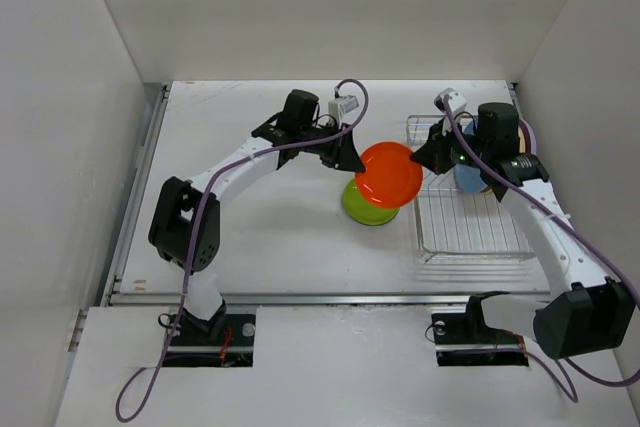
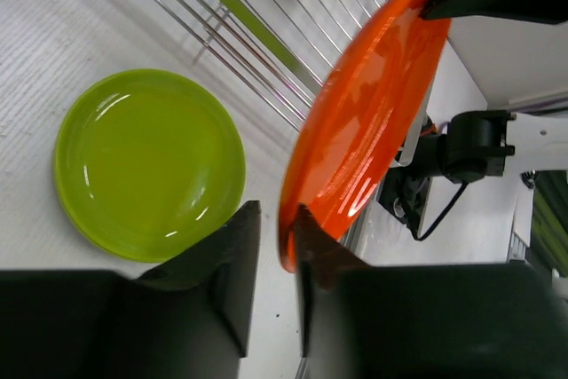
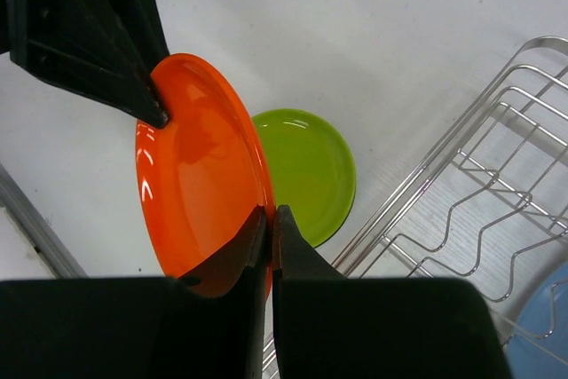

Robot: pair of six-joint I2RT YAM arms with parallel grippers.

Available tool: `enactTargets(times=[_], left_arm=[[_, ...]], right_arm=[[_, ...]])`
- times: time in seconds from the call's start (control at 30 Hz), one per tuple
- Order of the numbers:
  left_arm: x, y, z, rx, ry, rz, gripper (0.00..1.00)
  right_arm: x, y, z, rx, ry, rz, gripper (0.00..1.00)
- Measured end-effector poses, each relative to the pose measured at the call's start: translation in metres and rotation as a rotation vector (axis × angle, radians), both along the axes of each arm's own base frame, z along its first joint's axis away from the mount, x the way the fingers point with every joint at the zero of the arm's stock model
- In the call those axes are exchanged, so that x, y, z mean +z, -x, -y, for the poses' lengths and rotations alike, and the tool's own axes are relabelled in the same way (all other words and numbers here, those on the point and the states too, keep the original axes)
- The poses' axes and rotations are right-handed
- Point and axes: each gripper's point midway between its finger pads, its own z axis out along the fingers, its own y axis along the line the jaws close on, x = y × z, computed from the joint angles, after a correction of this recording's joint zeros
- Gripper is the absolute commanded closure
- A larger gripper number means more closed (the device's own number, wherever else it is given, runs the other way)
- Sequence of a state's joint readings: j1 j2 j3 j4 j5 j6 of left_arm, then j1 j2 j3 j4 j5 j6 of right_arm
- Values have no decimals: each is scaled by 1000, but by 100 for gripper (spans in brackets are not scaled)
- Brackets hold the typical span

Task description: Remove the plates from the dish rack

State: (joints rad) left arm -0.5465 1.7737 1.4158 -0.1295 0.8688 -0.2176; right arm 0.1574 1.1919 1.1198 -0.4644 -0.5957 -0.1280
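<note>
Roughly midway: lime green plate [image 2: 149, 164] unloaded onto worktop [image 1: 250, 237], orange plate [image 1: 390, 173] pinched by right gripper [image 3: 271, 219], can't tell for left gripper [image 2: 273, 230], blue plate [image 1: 466, 180] left in dish rack [image 1: 470, 232].

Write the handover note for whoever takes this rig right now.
Right gripper: shut on the rim of the orange plate, holding it in the air between the arms.
Left gripper: jaws straddle the opposite rim, a gap showing on one side; not clamped.
Lime green plate: flat on the table, beside the dish rack.
Light blue plate: in the rack.
Done: green plate is out.
Left: finish the handover, set the orange plate down, unload the blue one.
</note>
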Motion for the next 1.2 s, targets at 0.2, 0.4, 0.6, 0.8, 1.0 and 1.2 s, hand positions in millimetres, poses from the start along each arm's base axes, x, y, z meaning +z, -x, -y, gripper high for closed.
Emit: enactTargets(times=[0.2,0.4,0.6,0.8,1.0,1.2], left_arm=[[-1,5,2,-22,0,0,100],[-3,7,4,-40,6,-11,100],[-16,1,2,-8,-29,-24,100],[-36,-29,-19,132,-106,-37,100],[-84,-56,-36,237,-228,-118,100],[-123,-49,-42,249,-319,-208,100]], right_arm=[[-4,-1,-1,2,-8,-19,100],[-4,0,-2,2,-17,-27,70],[-2,-1,-3,-2,-23,-26,1],[7,-25,30,-220,55,76,1],[37,-47,87,-548,150,237,2],[28,-64,132,-778,292,253,13]])
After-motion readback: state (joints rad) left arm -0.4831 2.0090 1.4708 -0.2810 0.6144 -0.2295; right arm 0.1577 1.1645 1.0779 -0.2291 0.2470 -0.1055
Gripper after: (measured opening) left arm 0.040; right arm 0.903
